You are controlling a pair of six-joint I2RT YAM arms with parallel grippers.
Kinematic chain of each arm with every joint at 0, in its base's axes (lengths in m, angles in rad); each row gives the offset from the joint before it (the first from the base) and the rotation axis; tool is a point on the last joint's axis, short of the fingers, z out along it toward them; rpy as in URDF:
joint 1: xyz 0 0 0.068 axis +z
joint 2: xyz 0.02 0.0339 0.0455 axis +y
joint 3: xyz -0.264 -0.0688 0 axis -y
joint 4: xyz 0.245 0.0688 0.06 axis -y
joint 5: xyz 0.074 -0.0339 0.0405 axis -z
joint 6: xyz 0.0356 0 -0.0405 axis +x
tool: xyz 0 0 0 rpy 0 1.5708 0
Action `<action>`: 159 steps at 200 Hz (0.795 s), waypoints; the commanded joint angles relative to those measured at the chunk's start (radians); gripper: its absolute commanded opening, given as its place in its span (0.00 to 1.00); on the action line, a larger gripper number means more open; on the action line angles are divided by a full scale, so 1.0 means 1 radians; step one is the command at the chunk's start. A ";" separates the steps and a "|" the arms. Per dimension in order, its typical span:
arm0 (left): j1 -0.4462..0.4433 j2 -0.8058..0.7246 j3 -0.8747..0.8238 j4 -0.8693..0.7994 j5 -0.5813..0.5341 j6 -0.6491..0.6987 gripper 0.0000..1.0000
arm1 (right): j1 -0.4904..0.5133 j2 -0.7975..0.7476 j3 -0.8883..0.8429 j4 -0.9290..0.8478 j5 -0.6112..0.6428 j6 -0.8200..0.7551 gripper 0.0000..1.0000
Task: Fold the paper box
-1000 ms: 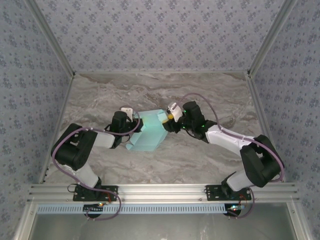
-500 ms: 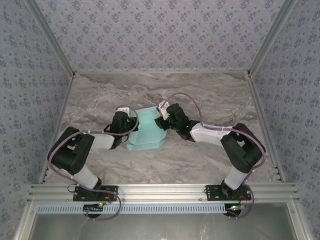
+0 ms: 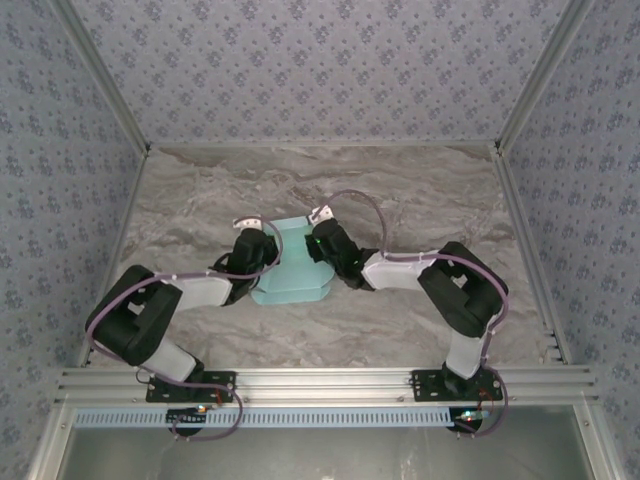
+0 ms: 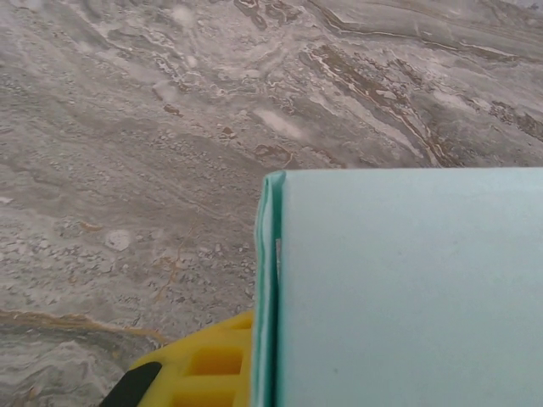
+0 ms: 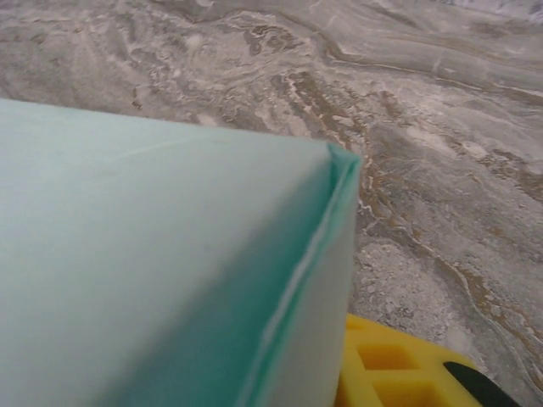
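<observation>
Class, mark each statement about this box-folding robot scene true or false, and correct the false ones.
1. The paper box sits between the left arm and the right arm. True.
2. The box is bright red. False: it is pale blue-green.
3. The table has a marbled grey-brown top. True.
4. The box rests against the far wall. False: it lies near the table's middle.
5. One of the left fingers, yellow, sits beside the box's edge. True.

— Where do you look from?
— Top camera: high behind your table (image 3: 420,190), facing down. Wrist cameras hug the paper box (image 3: 290,275) from opposite sides; all three share it.
</observation>
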 commanded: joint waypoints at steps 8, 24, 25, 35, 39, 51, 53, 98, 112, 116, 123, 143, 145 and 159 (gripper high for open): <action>-0.037 -0.054 -0.004 -0.031 -0.039 -0.035 0.00 | -0.006 0.040 0.038 -0.024 0.302 0.100 0.45; -0.038 -0.054 0.000 -0.047 -0.055 -0.036 0.00 | -0.008 0.017 0.052 -0.075 0.246 0.099 0.54; -0.038 -0.053 0.001 -0.049 -0.056 -0.036 0.00 | -0.009 0.015 0.053 -0.079 0.243 0.097 0.55; -0.038 -0.055 0.002 -0.059 -0.064 -0.039 0.00 | -0.012 -0.013 0.054 -0.104 0.165 0.079 0.61; -0.039 -0.057 0.000 -0.060 -0.069 -0.040 0.00 | -0.013 -0.026 0.050 -0.106 0.135 0.068 0.62; -0.037 -0.060 -0.006 -0.059 -0.083 -0.041 0.00 | -0.016 -0.060 0.027 -0.090 0.029 0.019 0.65; -0.037 -0.060 -0.007 -0.060 -0.087 -0.041 0.00 | -0.017 -0.067 0.024 -0.089 0.013 0.013 0.66; -0.038 -0.064 0.003 -0.078 -0.103 -0.023 0.00 | -0.063 -0.177 -0.014 -0.175 -0.413 -0.232 0.71; -0.038 -0.061 0.002 -0.079 -0.106 -0.023 0.00 | -0.089 -0.209 -0.027 -0.214 -0.495 -0.284 0.72; -0.038 -0.061 0.002 -0.078 -0.108 -0.023 0.00 | -0.098 -0.220 -0.030 -0.225 -0.509 -0.295 0.73; -0.036 -0.059 0.000 -0.077 -0.107 -0.023 0.00 | -0.110 -0.234 -0.036 -0.243 -0.542 -0.313 0.76; -0.036 -0.052 0.000 -0.073 -0.101 -0.029 0.00 | -0.156 -0.266 -0.044 -0.307 -0.668 -0.363 0.79; -0.037 -0.053 0.000 -0.072 -0.099 -0.029 0.00 | -0.161 -0.269 -0.044 -0.313 -0.685 -0.368 0.79; -0.036 -0.051 0.002 -0.072 -0.092 -0.026 0.00 | -0.196 -0.293 -0.050 -0.350 -0.798 -0.389 0.79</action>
